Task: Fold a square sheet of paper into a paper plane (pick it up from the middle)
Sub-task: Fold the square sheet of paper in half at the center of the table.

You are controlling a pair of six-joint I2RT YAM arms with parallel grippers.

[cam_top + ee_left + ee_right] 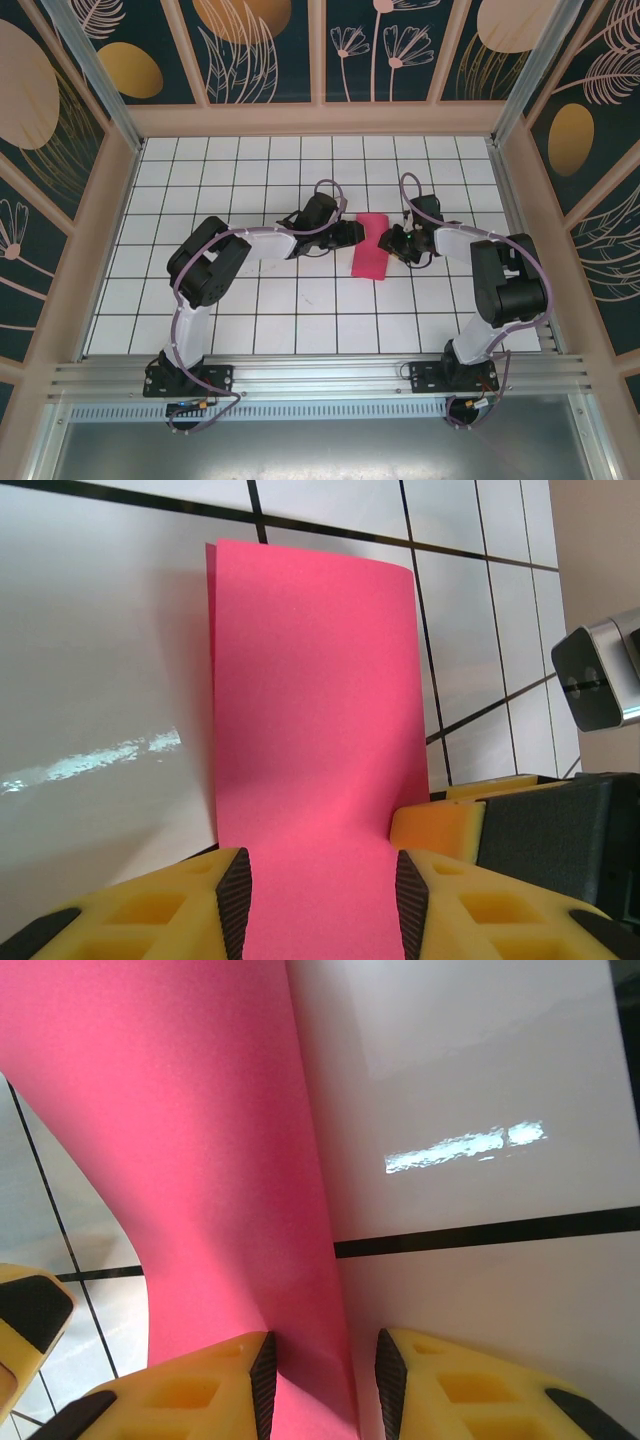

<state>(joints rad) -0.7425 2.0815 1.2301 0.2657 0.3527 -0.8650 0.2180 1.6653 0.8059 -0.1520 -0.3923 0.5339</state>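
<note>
The square sheet of paper [371, 258] lies near the middle of the table [300, 320], doubled over into a narrow strip. The left hand [352, 234] is at its left edge and the right hand [392, 242] at its right. Neither hand is clenched on it. The left hand's jaws stand part-way apart, and the strip runs beneath both pads [236, 895]. The right hand is likewise released, with one pad [264, 1380] over the paper and a sliver of bare table between the paper's edge and the other pad. Whether the tips press down or only hover cannot be told.

The fold looks soft. In the left wrist view the far end curls, and a lower layer peeks out along one side, so the layers are probably not square. Creasing it this way would likely skew the centre line and leave the plane lopsided.

The tiles are glossy, so a sideways push from one hand without the other pinning the strip could slide or turn it.

The two hands sit just beside each other, and a small misjudged move could knock finger against finger. Thin paper dragged under a pad may also buckle or tear.
</note>
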